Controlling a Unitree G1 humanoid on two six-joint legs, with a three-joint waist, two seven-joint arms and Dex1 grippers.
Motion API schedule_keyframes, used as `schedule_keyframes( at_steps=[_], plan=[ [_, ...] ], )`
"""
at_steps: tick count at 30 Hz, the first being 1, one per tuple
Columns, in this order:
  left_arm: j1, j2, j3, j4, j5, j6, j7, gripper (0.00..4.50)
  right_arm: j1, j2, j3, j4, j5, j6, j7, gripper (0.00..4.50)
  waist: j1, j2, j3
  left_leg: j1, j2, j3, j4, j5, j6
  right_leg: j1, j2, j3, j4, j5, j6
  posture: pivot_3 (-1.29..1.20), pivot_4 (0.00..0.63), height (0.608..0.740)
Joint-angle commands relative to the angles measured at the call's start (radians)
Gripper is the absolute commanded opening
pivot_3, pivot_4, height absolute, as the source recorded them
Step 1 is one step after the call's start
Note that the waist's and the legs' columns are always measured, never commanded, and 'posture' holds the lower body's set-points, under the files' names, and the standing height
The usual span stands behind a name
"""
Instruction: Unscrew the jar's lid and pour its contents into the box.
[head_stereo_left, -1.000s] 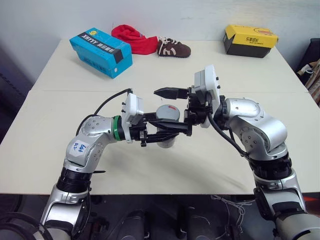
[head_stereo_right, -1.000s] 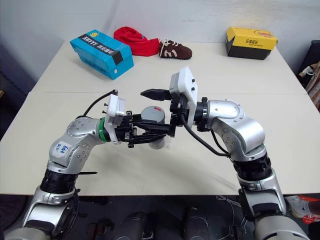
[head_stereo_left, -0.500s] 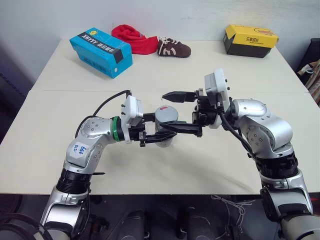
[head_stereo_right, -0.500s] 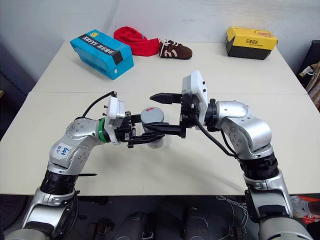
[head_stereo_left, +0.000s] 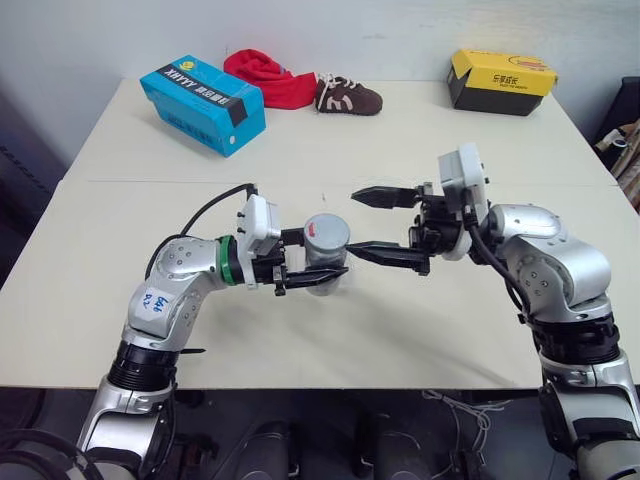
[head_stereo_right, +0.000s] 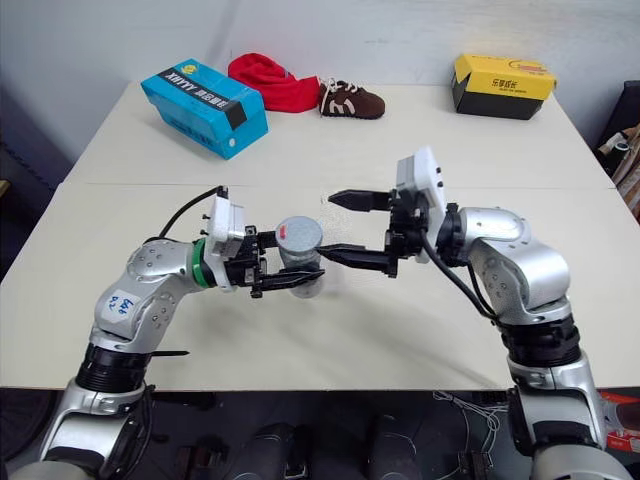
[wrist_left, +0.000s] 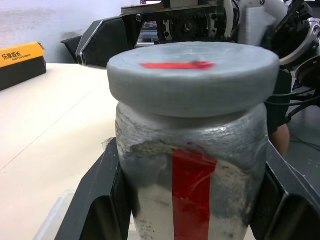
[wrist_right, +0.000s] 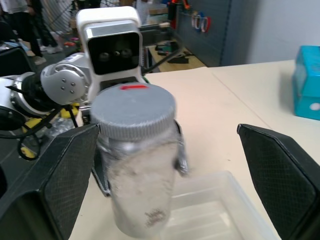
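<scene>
Two end effectors are up over the pale bench, facing each other. The left end effector is clamped on the small clear cylindrical jar with a red-and-white label, held upright above the near half of the bench. Its round flat silver-grey screw lid is still on, with a red mark on top. The right end effector sits at 3 o'clock of the jar, black fingers spread wide, not touching it and gripping nothing. The right wrist view shows the small shallow clear plastic tray on the bench just below the jar. Along the far edge: a blue carton at 11 o'clock, a red cloth and a brown shoe at 12, and a yellow-and-black carton at 1 o'clock.
</scene>
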Motion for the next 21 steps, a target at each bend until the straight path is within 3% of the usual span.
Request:
schedule_keyframes(
  at_steps=[1,9,21],
  plan=[
    [0.006,0.003,0.002,-0.044,-0.008,-0.024,-0.015,2.38,0.014,-0.022,-0.051,-0.026,0.027,0.002,0.007,4.49,0.0,0.0,0.0,0.0,0.0,0.0,0.0,0.0,0.0,0.0,0.0,0.0,0.0,0.0,0.0,0.0,0.15,0.74],
    [0.009,0.007,0.003,-0.044,-0.005,-0.022,-0.013,2.38,0.019,-0.051,-0.071,-0.145,0.187,0.132,0.042,4.49,0.0,0.0,0.0,0.0,0.0,-0.001,0.0,0.0,0.0,0.0,0.0,0.001,0.0,0.0,0.0,0.0,0.15,0.74],
    [0.013,-0.002,-0.01,-0.05,-0.008,-0.012,-0.008,2.38,-0.093,0.053,0.071,-0.161,0.059,0.12,-0.093,4.49,0.002,0.0,0.0,0.0,0.0,-0.001,0.0,0.0,0.0,0.0,-0.002,0.001,0.0,0.0,0.0,0.0,0.15,0.74]
  ],
)
